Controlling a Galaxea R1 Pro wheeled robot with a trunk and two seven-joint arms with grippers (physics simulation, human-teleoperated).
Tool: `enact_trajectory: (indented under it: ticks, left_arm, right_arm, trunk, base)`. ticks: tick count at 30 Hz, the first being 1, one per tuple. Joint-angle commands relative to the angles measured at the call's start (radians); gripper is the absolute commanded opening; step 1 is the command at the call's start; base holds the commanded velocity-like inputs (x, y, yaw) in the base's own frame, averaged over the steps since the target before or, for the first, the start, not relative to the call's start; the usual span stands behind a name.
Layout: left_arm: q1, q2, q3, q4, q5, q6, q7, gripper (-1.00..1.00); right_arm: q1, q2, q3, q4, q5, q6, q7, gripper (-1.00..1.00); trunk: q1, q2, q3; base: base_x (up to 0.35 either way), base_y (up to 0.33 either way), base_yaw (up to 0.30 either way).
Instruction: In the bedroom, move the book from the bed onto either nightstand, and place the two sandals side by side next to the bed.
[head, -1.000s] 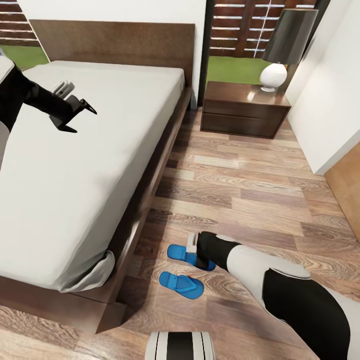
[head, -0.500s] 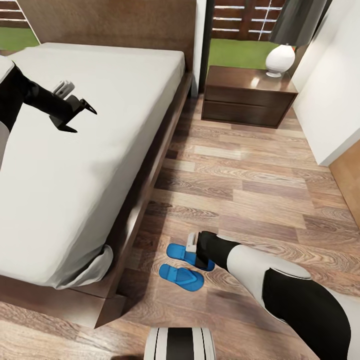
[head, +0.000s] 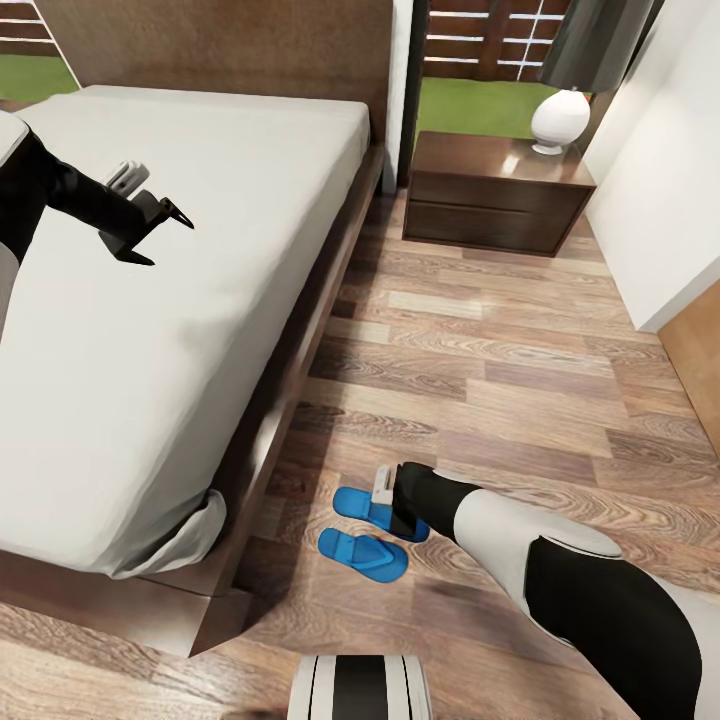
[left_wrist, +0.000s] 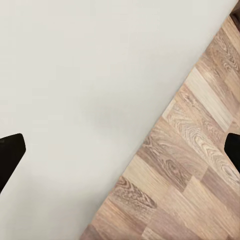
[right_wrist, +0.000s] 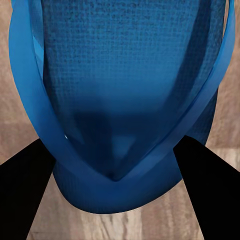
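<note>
Two fingers (right_wrist: 202, 172), sandal (right_wrist: 120, 100) between them

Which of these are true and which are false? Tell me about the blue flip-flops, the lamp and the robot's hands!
1. The nearer blue sandal lies on the wood floor beside the bed. True.
2. The right gripper is down at the farther sandal. True.
3. The left gripper holds a book. False: it hangs open and empty over the mattress.
4. The lamp stands on the floor. False: it stands on the nightstand.
</note>
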Motion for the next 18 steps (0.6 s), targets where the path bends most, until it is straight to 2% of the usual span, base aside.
enact_trajectory:
  ticks: [1,9,18]
  left_arm:
    - [-0.001,0.001,-0.007,-0.001,0.011,0.001,0.008,1.00]
    - [-0.001,0.001,-0.007,-0.001,0.011,0.001,0.009,1.00]
    - [-0.001,0.001,-0.007,-0.001,0.009,0.001,0.009,1.00]
  right_arm:
    - [-0.001,0.000,0.003,-0.001,-0.003,0.006,0.002,-1.00]
    - [-0.001,0.000,0.003,-0.001,-0.003,0.006,0.002,-1.00]
    - [-0.001,0.000,0.004,-0.001,-0.003,0.006,0.003,-1.00]
  trunk:
    - [0.000,0.000,-0.001]
    - [0.000,0.000,-0.001]
    - [0.000,0.000,-0.001]
  base:
    - [0.000,0.000,0.000]
    - [0.129,-0.008,0.000]
    - [0.021,-0.002,0.000]
